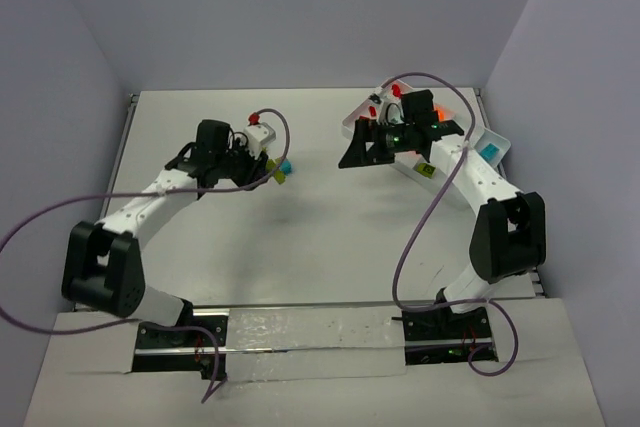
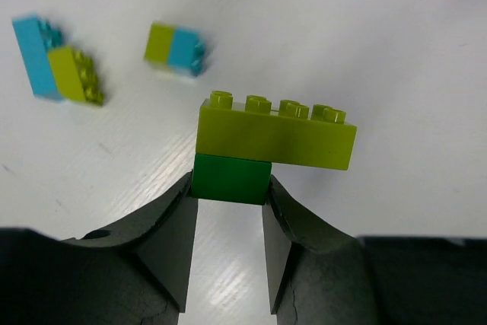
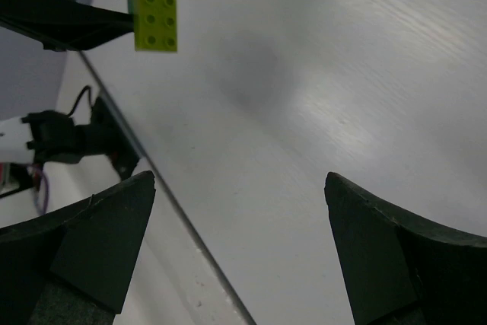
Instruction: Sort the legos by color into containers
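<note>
White tabletop (image 1: 320,237) and pale lilac walls (image 1: 300,7) frame both arms. Above it the left gripper (image 2: 228,192) pinches a dark green brick (image 2: 230,177) by its sides, with a longer yellow-green brick (image 2: 278,136) stacked on top. Farther out on the table lie a cyan and yellow-green pair (image 2: 55,62) and a smaller two-colour pair (image 2: 175,49). At the right, the right gripper (image 3: 240,188) hangs with jaws spread wide, holding nothing, near the white tray (image 1: 503,139). The tray holds red bricks (image 1: 397,91), an orange brick (image 1: 420,107) and a cyan brick (image 1: 488,153).

White table (image 1: 320,237): loose legos (image 2: 175,51), tray (image 1: 500,139)
</note>
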Controlling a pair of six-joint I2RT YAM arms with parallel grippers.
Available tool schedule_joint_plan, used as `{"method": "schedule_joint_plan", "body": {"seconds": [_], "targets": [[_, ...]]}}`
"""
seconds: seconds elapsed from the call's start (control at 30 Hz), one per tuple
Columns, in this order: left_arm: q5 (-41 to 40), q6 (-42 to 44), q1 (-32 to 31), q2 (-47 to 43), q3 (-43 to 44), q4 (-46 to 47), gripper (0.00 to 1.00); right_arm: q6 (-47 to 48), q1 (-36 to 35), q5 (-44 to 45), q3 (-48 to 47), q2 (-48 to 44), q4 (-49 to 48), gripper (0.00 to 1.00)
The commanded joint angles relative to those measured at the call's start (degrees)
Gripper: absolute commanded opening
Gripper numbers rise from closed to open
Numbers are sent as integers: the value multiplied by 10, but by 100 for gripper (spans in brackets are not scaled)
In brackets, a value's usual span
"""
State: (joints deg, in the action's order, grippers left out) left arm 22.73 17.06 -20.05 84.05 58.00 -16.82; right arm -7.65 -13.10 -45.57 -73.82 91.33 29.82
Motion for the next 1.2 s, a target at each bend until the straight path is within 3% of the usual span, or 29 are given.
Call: {"method": "schedule_joint_plan", "body": {"seconds": [0.0,0.27,0.6,0.83,1.03,1.17], "targets": [[11,-3,-59,-93,-28,18,0,-67,-55,-149,-8,1,-89,99],[-11,-30,-135,-128,2,-12,0,-104,-143,-201,-27,34,-125,98],[-18,-33,-169,-129,30,-30,0,-108,-151,-197,-53,74,-106,86],[-32,-31,-170,-128,26,-25,0,-127,-149,-220,-45,83,-124,56],[-54,-26,-171,-130,7,-14,0,-182,-140,-256,-13,68,-188,38],[-72,-18,-170,-131,-5,-8,0,-216,-119,-286,0,60,-220,7]]}}
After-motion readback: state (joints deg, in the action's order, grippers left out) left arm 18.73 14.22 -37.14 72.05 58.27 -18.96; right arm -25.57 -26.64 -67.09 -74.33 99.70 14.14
